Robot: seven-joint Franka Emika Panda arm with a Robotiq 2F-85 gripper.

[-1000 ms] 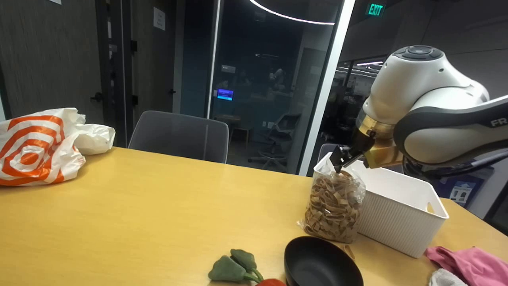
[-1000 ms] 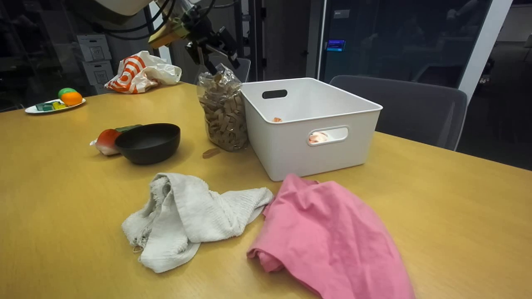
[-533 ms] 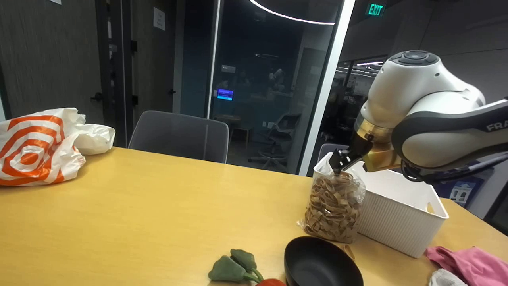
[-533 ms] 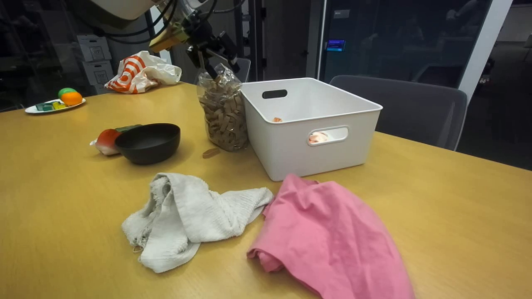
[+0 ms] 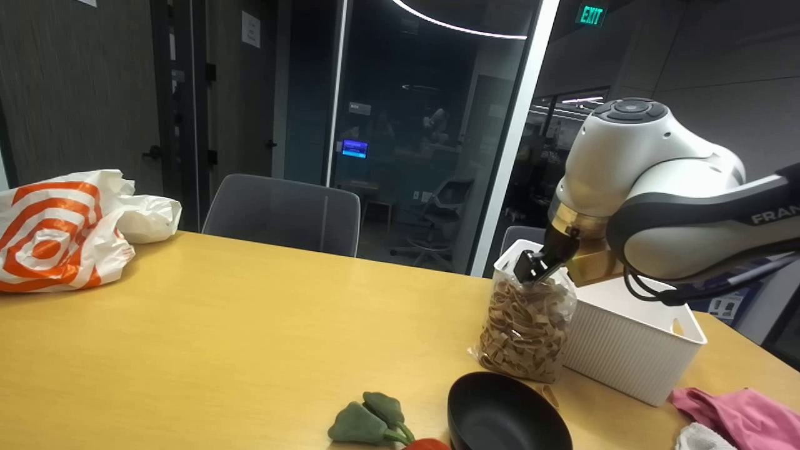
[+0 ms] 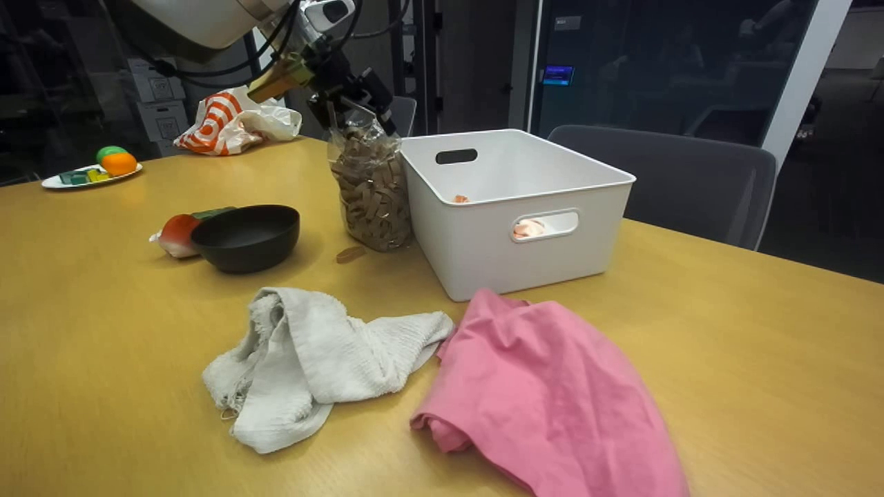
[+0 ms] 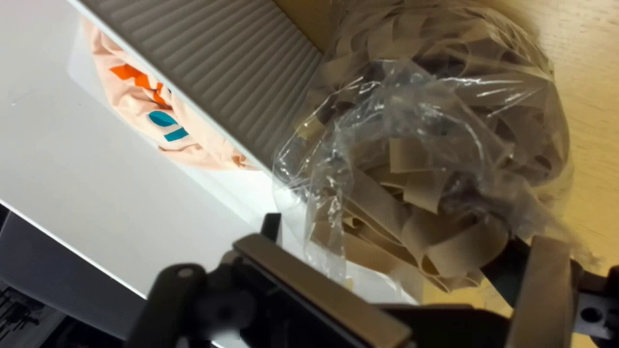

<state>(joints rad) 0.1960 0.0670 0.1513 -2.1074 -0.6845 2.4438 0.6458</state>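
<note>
Standing beside the white bin (image 6: 476, 248), along its long ribbed wall: clear bag of flat tan loops (image 6: 376, 197). Long axis near vertical, slight lean in both exterior views; base on the table (image 6: 732, 338), mouth pointing up. Location along the wall: toward the bin end away from the pink cloth (image 6: 552, 400). Whether bag and bin touch, cannot tell. Gripper (image 7: 389, 249) angled down at the bag's mouth, beside the bin's rim; fingers spread apart, upper film and loops between them in the wrist view. Contact of fingers with film unclear. One loose loop (image 6: 351, 255) on the table, bin's bag side. Black bowl (image 6: 245, 241): same side, farther from the bin. Peach cloth (image 7: 138, 101) with orange and teal marks inside the bin.
</note>
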